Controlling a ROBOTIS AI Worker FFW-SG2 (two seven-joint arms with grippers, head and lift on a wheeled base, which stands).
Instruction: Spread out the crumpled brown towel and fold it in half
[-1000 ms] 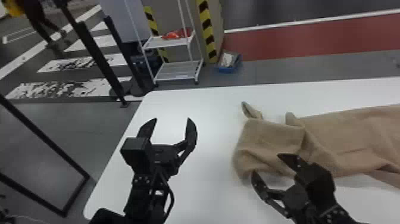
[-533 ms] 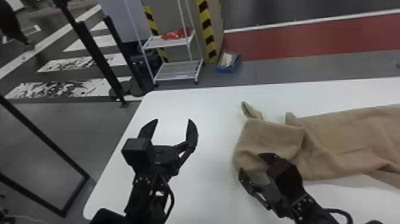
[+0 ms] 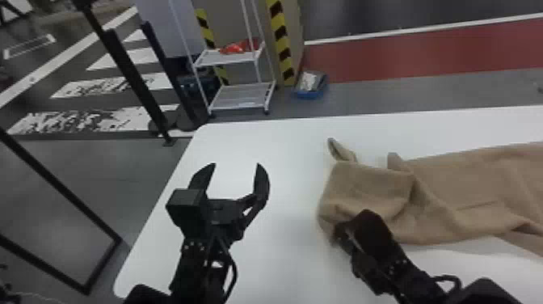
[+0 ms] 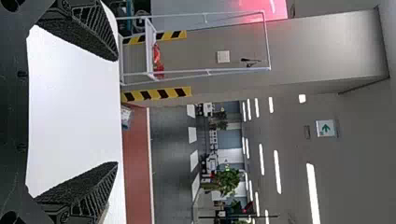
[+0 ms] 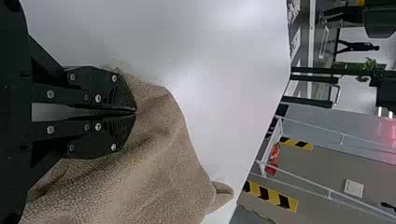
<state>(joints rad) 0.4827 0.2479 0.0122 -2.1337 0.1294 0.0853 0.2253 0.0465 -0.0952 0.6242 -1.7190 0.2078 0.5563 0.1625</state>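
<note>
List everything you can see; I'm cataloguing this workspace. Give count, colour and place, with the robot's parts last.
Table: one, white, before the robot
Towel: one, brown, crumpled on the table's right part
Rack: one, white, beyond the table
Item on rack: at least one, red, upper shelf
Bin: one, blue, floor right of rack
Striped strips: two, yellow-black, behind rack
Posts: two, black, left of rack
Frame: one, black, left of table
Floor band: one, red, far right
Floor markings: several, white, far left
Left pincer: one, black, open above the table
Right pincer: one, black, shut at the towel's left end
</note>
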